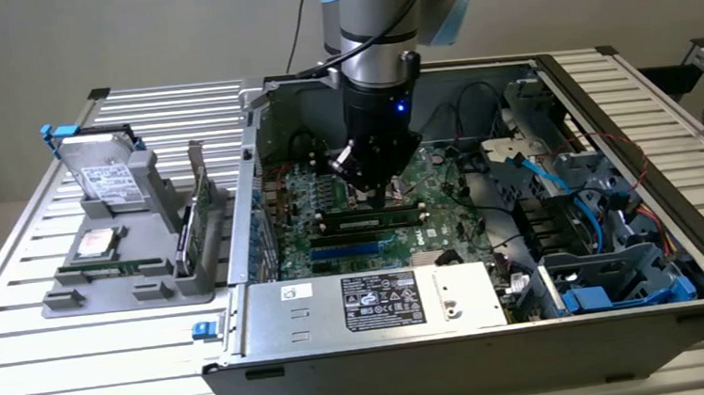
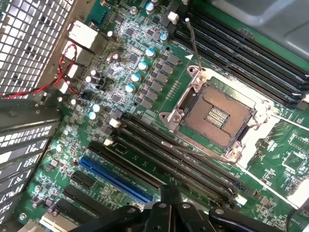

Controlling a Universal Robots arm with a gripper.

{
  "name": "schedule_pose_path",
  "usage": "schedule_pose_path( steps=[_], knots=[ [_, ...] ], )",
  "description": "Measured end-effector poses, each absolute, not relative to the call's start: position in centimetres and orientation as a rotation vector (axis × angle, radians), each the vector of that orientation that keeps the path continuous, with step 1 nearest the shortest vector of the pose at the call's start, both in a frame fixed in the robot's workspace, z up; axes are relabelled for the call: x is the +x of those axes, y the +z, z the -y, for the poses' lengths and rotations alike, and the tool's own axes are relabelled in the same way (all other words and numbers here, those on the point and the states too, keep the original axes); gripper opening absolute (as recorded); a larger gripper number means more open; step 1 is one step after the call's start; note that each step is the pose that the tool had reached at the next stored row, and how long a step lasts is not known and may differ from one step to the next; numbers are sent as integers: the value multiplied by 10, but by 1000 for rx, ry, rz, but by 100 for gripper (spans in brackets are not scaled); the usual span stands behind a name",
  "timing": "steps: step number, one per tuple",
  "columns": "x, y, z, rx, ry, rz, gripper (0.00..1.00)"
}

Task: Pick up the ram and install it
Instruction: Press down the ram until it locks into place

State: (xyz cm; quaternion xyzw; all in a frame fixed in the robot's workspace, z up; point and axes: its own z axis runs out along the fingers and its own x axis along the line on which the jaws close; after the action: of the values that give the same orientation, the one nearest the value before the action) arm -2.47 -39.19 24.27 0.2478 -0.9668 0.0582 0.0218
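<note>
The ram [image 1: 371, 220] sits level in a slot on the motherboard [image 1: 326, 195], at the centre of the exterior frame, inside the open computer case [image 1: 489, 338]. Directly above it hangs the gripper [image 1: 377, 194], fingers pressed together and holding nothing. A grey tray [image 1: 107, 283] of spare parts lies at left on the slatted table [image 1: 35, 326].

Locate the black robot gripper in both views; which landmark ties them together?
Exterior view: the black gripper is inside the open grey computer case, low over the green motherboard, towards the middle of the picture.
Wrist view: the gripper, shut, is over the black memory slots.
Shared landmark: the long blue slot, close beside the gripper.
</note>
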Motion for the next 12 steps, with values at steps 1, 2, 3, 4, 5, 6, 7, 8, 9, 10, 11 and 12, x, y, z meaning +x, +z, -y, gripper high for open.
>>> schedule_pose_path(
  steps=[1, 2, 3, 4, 5, 6, 7, 8, 9, 10, 11, 12],
  knots=[
    [-25, 243, 392, 749, 180, 3001, 11],
    [-25, 243, 392, 731, 180, 3005, 11],
    [-25, 243, 392, 711, 180, 3010, 11],
    [-25, 243, 392, 691, 180, 3015, 11],
    [-25, 243, 392, 671, 180, 3019, 11],
    [-25, 243, 392, 651, 179, 3023, 11],
    [-25, 243, 392, 632, 179, 3027, 11],
    [-25, 243, 392, 612, 179, 3030, 11],
    [-25, 243, 392, 592, 178, 3034, 11],
    [-25, 243, 392, 572, 178, 3037, 11],
    [-25, 243, 392, 552, 178, 3041, 11],
    [-25, 243, 392, 531, 177, 3044, 11]
  ],
)
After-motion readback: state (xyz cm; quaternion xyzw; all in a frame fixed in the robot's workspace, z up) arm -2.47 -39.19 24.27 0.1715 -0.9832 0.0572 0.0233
